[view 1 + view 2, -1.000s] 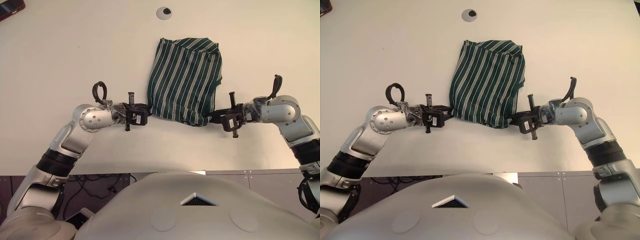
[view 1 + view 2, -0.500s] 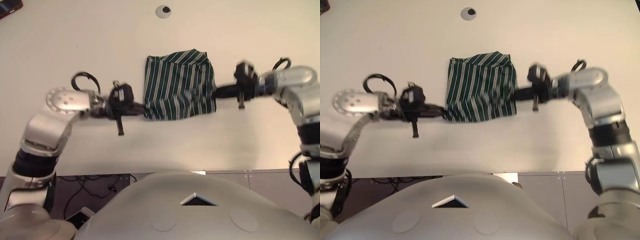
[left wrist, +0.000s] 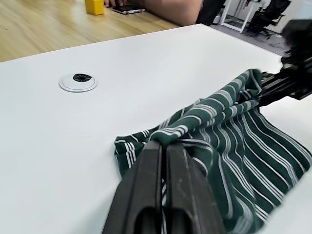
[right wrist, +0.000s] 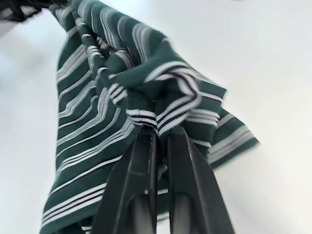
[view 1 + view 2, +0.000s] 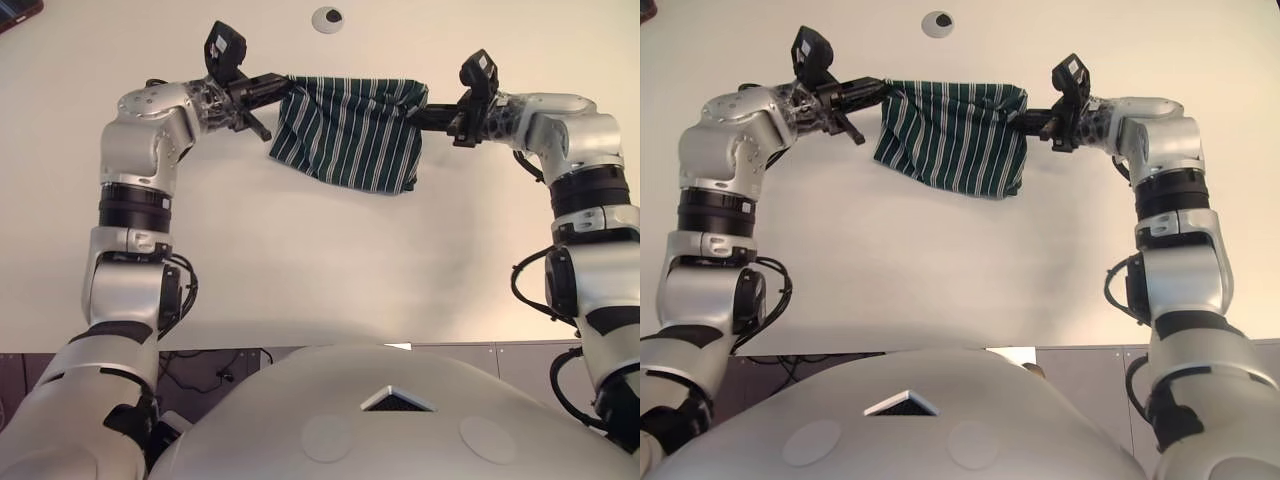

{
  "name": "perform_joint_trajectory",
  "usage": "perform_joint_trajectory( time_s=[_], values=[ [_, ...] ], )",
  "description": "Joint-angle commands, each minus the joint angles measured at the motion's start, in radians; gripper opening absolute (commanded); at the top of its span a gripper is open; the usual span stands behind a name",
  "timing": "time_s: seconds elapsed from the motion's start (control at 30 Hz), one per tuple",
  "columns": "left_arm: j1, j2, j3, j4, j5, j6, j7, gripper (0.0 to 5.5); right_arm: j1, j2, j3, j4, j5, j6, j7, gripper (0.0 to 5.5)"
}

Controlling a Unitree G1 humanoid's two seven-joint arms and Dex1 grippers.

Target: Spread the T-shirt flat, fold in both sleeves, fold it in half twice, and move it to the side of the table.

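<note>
— Did you catch that? A second ago both arms were down low at the near corners of the shirt [image 5: 350,130]; now they have swung up and away, and the cloth has gone with them.

— I saw; the left gripper [image 5: 283,86] is pinched tight on one corner and the right gripper [image 5: 418,113] is pinched on the other; from close up, each pair of fingers is pressed together with striped cloth bunched between them.

— So where is the shirt now?

— Strung between the two grippers; the held edge runs almost straight from one to the other, and the rest sags below that line toward the table [image 5: 300,260]. I cannot tell whether the loose part rests on the top or hangs just clear of it.

— It seems shorter than it was.

— It does; the near edge has been carried over toward the far one, so I take this for one of the half folds, partway through. The cable hole [image 5: 327,20] sits just beyond the grippers, a little past the held edge.

— What is left, then?

— By my guess, lowering that edge so the layers lie square, letting go, and then sliding the bundle to the side; the sagging corner nearer the right gripper could crumple if it comes down unevenly.
</note>
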Motion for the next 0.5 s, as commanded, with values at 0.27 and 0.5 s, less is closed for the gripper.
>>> perform_joint_trajectory(
  time_s=[0.27, 0.5],
  values=[
    [-0.208, -0.119, 0.068, 0.374, 0.069, -0.250, 0.063, 0.82, -0.023, -0.011, -0.039, 0.057, -0.042, 0.053, 0.000, 0.05],
    [0.067, -0.026, 0.133, 0.051, 0.058, -0.287, 0.090, 0.85, -0.031, -0.048, -0.152, 0.150, -0.073, -0.002, -0.211, 0.60]
  ],
)
